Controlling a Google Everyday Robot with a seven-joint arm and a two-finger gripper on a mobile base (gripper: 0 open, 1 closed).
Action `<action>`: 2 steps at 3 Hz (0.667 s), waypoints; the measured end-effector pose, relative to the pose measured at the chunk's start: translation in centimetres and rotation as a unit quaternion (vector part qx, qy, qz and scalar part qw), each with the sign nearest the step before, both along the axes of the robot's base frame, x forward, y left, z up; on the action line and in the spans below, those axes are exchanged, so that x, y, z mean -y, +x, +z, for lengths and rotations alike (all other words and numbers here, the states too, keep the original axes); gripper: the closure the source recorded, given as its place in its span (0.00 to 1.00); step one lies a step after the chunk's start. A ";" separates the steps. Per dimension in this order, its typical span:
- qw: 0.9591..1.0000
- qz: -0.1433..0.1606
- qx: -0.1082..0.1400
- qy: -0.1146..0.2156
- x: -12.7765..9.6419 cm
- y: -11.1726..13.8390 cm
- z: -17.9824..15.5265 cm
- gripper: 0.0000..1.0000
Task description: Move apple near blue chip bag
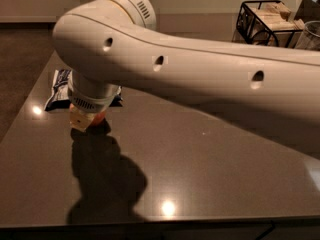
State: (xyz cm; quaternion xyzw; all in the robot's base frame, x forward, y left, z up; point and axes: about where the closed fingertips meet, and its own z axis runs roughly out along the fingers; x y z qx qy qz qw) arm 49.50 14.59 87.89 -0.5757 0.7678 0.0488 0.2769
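My gripper (86,120) hangs under the white wrist at the table's left side, just above the dark tabletop (210,174). It is opening at the apple (98,118), of which only a red-orange sliver shows below the wrist. The blue chip bag (58,85) lies flat directly behind and to the left of the gripper, partly hidden by the wrist. The apple sits close to the bag's front edge. The big white arm (200,79) crosses the view from the right and hides much of the table's far side.
A black wire basket (265,21) holding pale blocks stands at the back right, with a clear glass-like container (311,34) beside it. The table's left edge runs close to the bag. The arm's shadow (105,179) falls towards the front edge.
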 end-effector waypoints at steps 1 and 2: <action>1.000 -0.008 0.005 0.011 -0.3 1.0 0.0 0.57; 1.000 -0.009 0.007 0.009 -0.5 1.5 -0.5 0.35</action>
